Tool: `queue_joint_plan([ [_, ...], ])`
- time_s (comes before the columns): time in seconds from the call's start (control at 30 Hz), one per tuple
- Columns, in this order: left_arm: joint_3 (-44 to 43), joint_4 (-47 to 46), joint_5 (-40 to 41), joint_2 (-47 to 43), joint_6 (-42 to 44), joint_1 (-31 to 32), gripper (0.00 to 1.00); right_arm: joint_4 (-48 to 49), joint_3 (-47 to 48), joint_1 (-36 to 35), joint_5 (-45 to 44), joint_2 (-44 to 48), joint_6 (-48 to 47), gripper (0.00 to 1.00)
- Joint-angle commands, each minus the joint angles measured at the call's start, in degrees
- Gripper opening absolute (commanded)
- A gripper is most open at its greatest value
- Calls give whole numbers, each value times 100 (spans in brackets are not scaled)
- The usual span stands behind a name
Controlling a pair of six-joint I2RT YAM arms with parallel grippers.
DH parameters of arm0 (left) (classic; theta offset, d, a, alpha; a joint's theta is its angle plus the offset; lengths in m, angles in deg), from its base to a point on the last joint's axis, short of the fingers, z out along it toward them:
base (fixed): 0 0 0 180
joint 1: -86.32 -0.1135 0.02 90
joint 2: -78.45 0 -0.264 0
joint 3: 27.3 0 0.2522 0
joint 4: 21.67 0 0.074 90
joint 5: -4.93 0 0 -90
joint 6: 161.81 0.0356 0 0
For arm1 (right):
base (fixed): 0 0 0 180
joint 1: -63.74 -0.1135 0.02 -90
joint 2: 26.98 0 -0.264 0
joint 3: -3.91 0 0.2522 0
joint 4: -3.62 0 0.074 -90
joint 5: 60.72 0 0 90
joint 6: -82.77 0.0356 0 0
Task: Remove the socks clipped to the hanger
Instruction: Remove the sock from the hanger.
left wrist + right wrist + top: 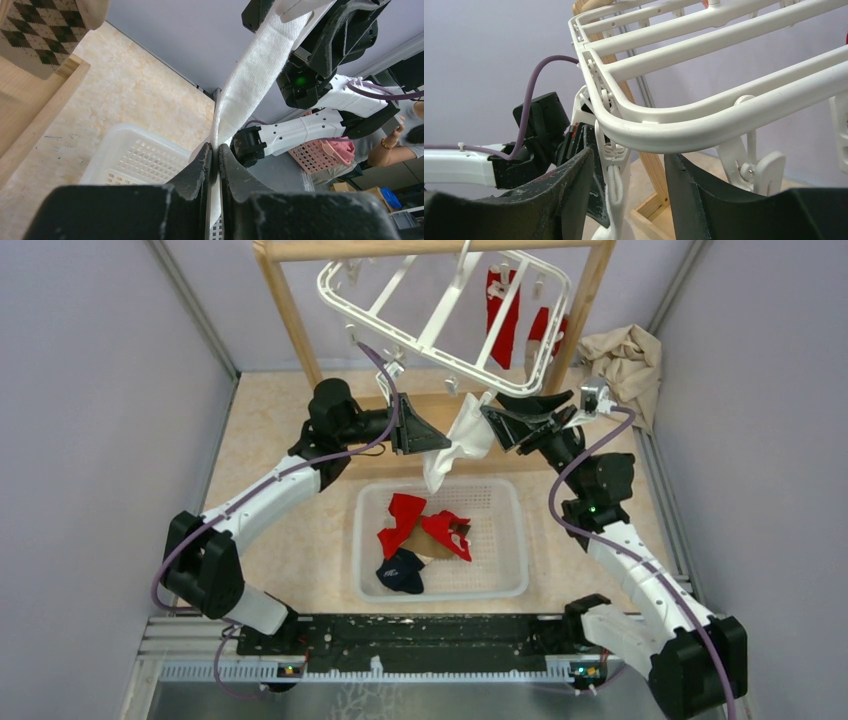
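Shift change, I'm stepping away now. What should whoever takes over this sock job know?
Left hand: shut on the cream fabric sock, still clipped to the white plastic drying hanger.
Right hand: open, straddling that sock's white clip.
Done: two red socks and a navy sock lie in the white perforated basket.
Left: unclip the cream sock, then the two red white-trimmed socks hanging at the hanger's far side.

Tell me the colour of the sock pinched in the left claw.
Plain white sock, no pattern, clamped in the left claw; the left wrist view shows it best.
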Motion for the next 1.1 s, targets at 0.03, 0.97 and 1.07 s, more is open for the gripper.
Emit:
queue_joint_plan([
  [0.03,-209,-189,-123,74,-45,-27,14,819,165,35,-109,-153,187,54],
  [0.97,-205,-330,-198,209,-153,-23,13,1987,248,35,-315,-790,822,39],
  [1.07,-205,-330,-200,216,-153,-16,13,2060,271,35,-289,-858,872,33],
])
